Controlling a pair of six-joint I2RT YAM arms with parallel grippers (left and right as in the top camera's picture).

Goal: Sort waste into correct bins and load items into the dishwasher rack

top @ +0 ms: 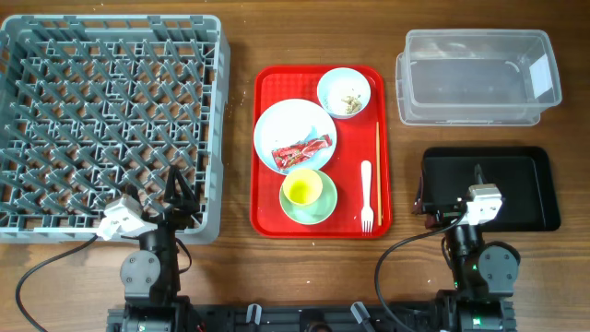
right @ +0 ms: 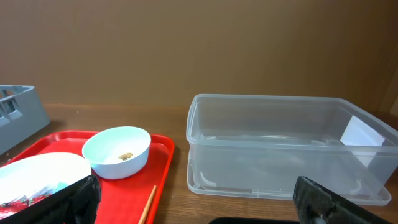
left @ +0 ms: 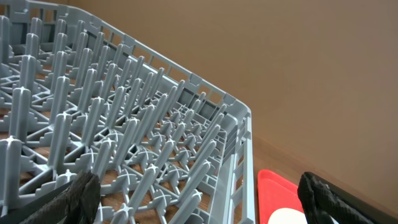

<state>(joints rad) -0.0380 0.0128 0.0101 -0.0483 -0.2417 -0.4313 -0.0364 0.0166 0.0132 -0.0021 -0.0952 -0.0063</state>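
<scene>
Rack: the grey pegged rack (top: 111, 120) sat at the left of the counter (top: 240, 28).
Red tray: the red tray (top: 267, 92) lay mid-counter, between the rack and the two bins.
Plate: the pale blue plate (top: 281, 124) was on the red tray, with the red wrapper (top: 301, 152) lying on its near side.
Bowl: the pale blue bowl (top: 344, 92) was at the tray's far right and held whitish crumbs (top: 348, 103).
Cup: the yellow cup (top: 301, 188) stood upright in the green saucer (top: 318, 210), at the tray's near edge.
Cutlery: the white fork (top: 366, 195) and the chopsticks (top: 377, 166) lay side by side along the tray's right edge.
Bins: the clear tub (top: 403, 78) was at far right, and the black tray (top: 525, 184) was just in front of it.
Left gripper: the left gripper (left: 199, 202) hung over the rack's near right corner, fingers (left: 71, 199) spread wide, holding nothing.
Right gripper: the right gripper (right: 196, 205) was above the black tray's near left part, fingers (right: 326, 202) wide apart, nothing between them.
</scene>
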